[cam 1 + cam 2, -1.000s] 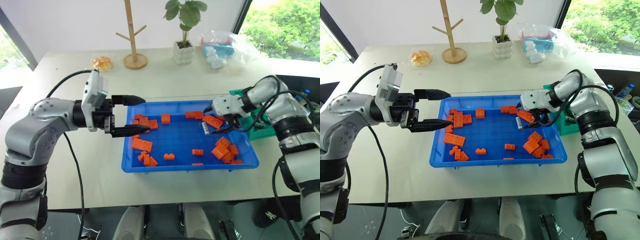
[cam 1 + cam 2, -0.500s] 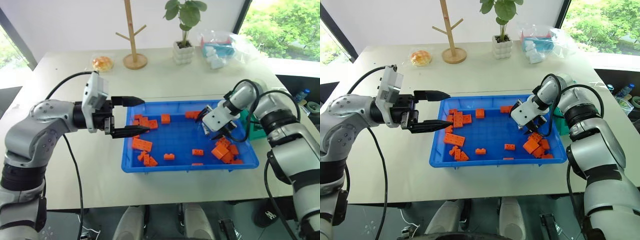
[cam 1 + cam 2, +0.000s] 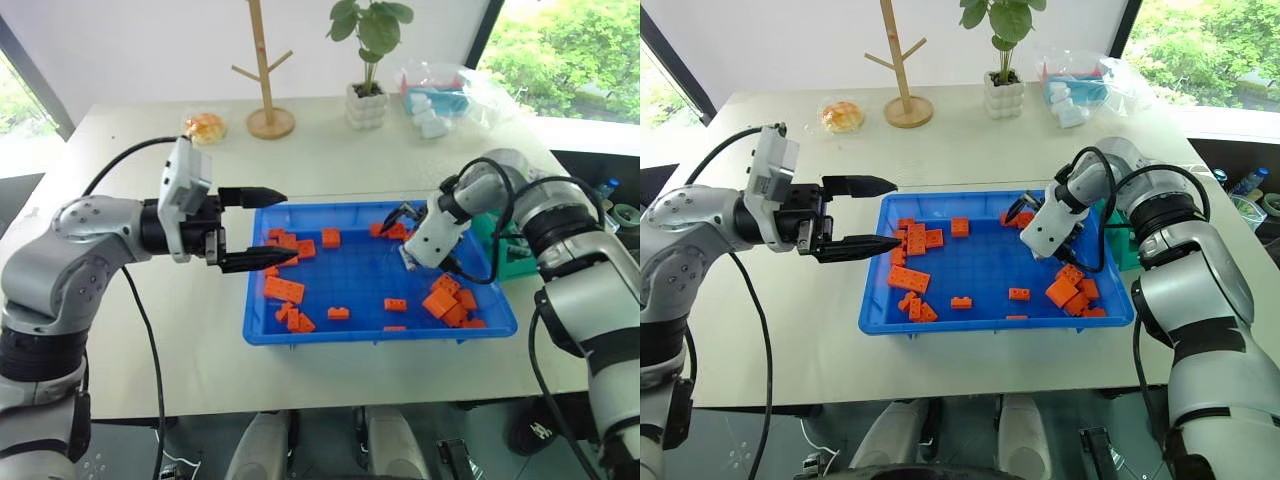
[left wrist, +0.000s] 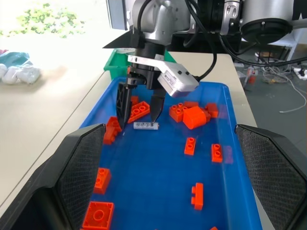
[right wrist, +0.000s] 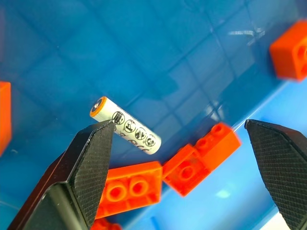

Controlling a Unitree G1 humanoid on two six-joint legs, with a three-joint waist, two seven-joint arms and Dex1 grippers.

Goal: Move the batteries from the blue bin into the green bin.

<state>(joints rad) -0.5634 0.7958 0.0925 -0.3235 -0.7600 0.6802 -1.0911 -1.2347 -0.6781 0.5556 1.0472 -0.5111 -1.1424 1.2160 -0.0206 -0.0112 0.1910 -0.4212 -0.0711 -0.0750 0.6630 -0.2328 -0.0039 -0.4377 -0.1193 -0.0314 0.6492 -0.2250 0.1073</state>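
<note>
From the head views, the right gripper hangs wide open, tilted down over the far right part of the blue bin on the counter. The green bin sits just beyond the blue bin's right edge. The left gripper hovers open and empty over the bin's left rim.

In the left wrist view, a battery lies flat on the bin floor between the right gripper's fingertips, with orange bricks close by.

In the right wrist view the battery lies nearer one finger. Best to centre over it, cross its length, and descend without pinching a brick.
</note>
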